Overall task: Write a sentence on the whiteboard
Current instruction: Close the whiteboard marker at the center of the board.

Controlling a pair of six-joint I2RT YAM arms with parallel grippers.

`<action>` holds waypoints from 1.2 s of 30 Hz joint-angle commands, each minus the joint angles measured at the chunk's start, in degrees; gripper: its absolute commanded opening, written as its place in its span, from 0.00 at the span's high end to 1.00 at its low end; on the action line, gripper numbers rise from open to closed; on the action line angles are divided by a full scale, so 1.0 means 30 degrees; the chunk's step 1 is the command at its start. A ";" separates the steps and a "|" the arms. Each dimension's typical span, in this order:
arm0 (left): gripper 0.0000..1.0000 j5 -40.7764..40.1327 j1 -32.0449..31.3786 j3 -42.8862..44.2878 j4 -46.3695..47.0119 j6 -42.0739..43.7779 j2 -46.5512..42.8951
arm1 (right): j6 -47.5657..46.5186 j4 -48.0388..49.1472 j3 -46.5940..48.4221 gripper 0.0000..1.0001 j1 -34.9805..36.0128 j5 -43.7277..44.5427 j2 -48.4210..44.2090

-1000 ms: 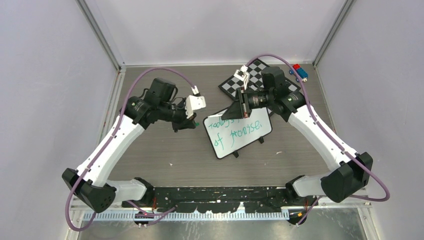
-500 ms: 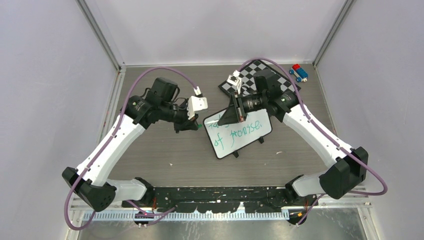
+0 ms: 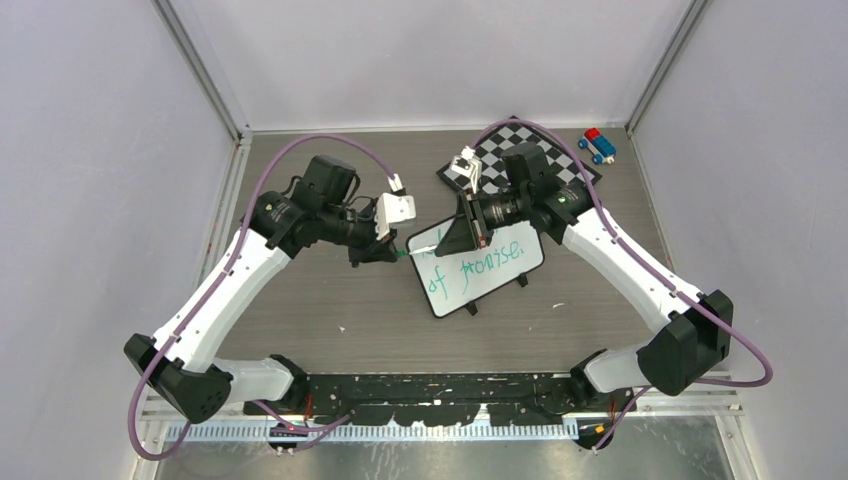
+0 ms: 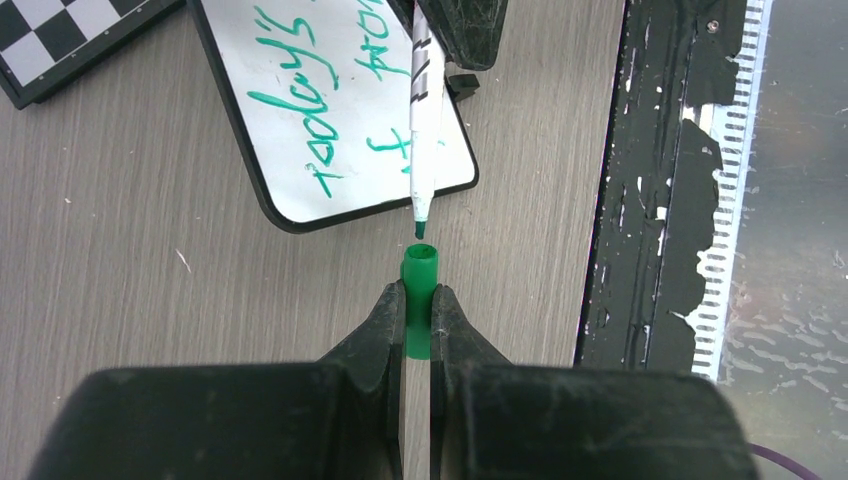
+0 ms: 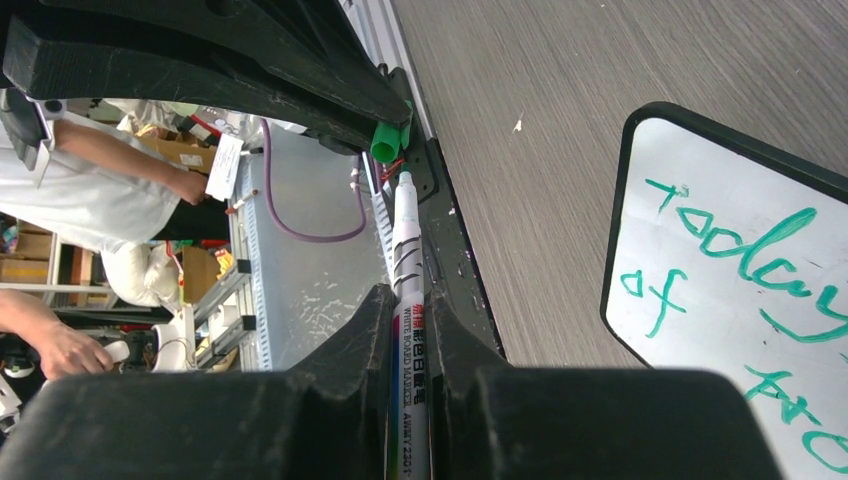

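Note:
The whiteboard (image 3: pixel 490 275) lies tilted mid-table, with the green sentence (image 3: pixel 478 262) in two lines; part of the top line is hidden by my right gripper. In the left wrist view the whiteboard (image 4: pixel 300 150) shows "today's". My right gripper (image 3: pixel 462 232) is shut on a white marker (image 5: pixel 408 300), its green tip pointing left. My left gripper (image 3: pixel 385 250) is shut on the green marker cap (image 4: pixel 419 300), open end facing the marker (image 4: pixel 423 130). The tip sits just short of the cap (image 5: pixel 385 143), a small gap between them.
A black-and-white chessboard (image 3: pixel 545 150) lies behind the whiteboard at the back right. A small red and blue toy (image 3: pixel 599 145) sits at the far right corner. The table's black front rail (image 4: pixel 660 190) runs along the near edge.
My right gripper has moved slightly left and lower over the whiteboard with the marker, bringing its tip close to the cap. My left gripper has shifted slightly right toward it.

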 commanded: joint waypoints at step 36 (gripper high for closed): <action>1.00 -0.0494 -0.0687 -0.0040 -0.0754 0.0993 0.0219 | -0.1241 -0.0596 0.0865 1.00 0.0388 -0.0600 -0.0505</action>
